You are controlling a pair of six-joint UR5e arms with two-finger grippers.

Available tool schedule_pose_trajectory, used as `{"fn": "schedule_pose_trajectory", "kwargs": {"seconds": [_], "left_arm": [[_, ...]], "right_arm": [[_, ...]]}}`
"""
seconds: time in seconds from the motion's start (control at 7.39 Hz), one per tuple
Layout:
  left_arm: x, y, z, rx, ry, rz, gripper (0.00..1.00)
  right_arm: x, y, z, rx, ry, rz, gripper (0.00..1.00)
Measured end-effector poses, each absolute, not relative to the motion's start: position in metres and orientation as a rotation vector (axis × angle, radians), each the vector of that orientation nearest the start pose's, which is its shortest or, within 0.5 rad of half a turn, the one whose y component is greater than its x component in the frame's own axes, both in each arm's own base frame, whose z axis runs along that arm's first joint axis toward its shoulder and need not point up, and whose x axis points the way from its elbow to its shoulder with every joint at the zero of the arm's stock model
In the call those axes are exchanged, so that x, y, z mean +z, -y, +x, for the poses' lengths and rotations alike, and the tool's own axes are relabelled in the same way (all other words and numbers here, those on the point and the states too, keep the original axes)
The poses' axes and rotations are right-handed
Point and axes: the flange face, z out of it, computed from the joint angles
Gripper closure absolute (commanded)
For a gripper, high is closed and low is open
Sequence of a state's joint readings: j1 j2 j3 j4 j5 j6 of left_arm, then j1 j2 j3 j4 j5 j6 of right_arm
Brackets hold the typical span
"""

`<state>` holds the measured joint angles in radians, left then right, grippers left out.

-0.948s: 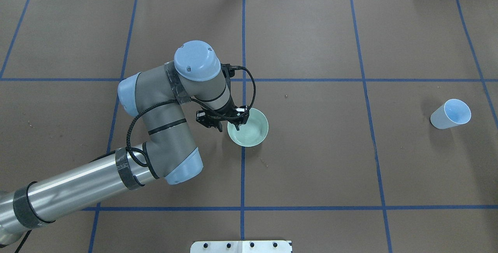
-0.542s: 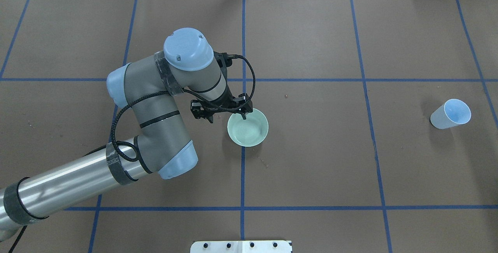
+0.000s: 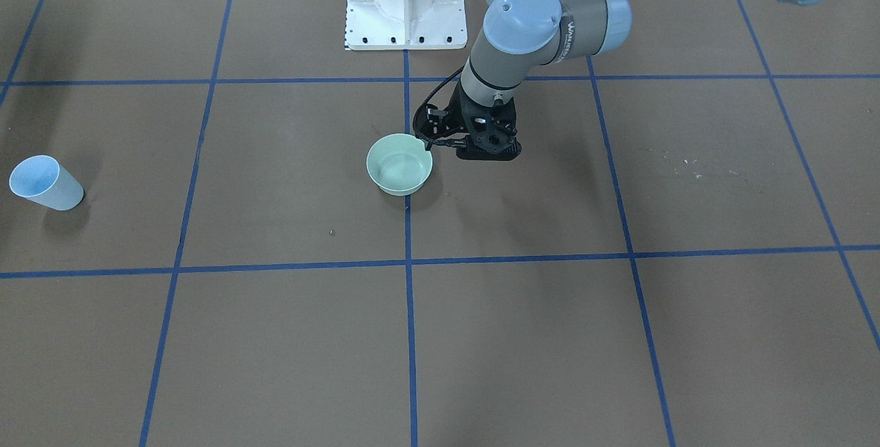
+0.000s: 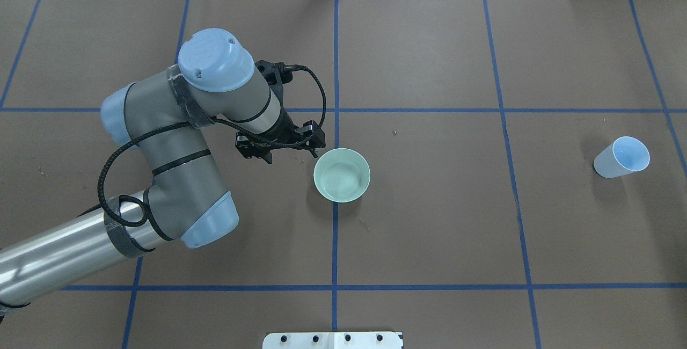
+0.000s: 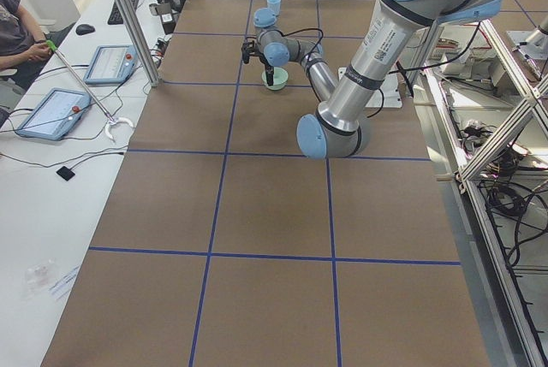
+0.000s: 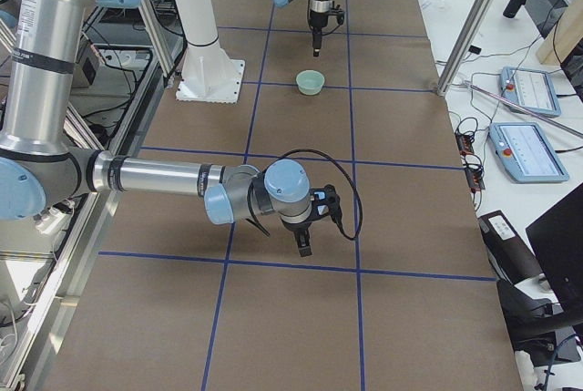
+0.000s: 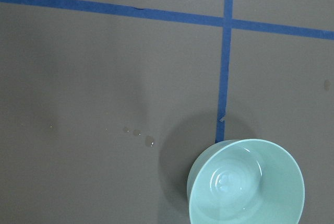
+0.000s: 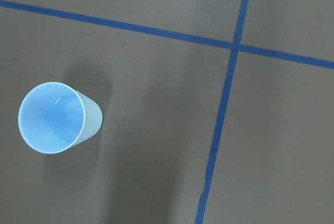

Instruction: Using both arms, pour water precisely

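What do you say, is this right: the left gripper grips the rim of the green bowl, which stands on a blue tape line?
Not quite. The overhead exterior view shows the left gripper open beside the green bowl, not around its rim, gripping nothing. The bowl does stand on a blue tape line.

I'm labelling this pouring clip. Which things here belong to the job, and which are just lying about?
Part of the job:
- green bowl with a little water
- blue cup
- left gripper, open beside the bowl
- right gripper

Just lying about:
- white base
- spilt droplets
- tablet
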<state>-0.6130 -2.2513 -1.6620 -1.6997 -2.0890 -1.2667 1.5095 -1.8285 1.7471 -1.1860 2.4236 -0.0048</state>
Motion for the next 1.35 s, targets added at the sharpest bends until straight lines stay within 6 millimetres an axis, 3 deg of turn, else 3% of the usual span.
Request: {"fn": "schedule_pose_trajectory", "kwargs": {"seconds": [0.27, 0.41, 0.68, 0.95, 1.35], "left_arm": [[0.204, 0.463, 0.499, -0.063, -0.991, -0.039, 0.01], [0.206, 0.465, 0.496, -0.068, -0.989, -0.037, 0.01], [0.207, 0.47, 0.491, -0.078, -0.988, -0.032, 0.01], [0.209, 0.475, 0.486, -0.09, -0.987, -0.026, 0.01], [0.209, 0.479, 0.482, -0.098, -0.986, -0.022, 0.01]], "right_arm": [[0.67, 0.393, 0.036, -0.246, 0.823, 0.402, 0.0], [0.69, 0.384, 0.038, -0.268, 0.81, 0.483, 0.0], [0.71, 0.359, 0.035, -0.273, 0.879, 0.597, 0.0], [0.713, 0.334, 0.028, -0.297, 0.992, 0.672, 0.01], [0.701, 0.326, -0.005, -0.326, 1.084, 0.692, 0.01]]}}
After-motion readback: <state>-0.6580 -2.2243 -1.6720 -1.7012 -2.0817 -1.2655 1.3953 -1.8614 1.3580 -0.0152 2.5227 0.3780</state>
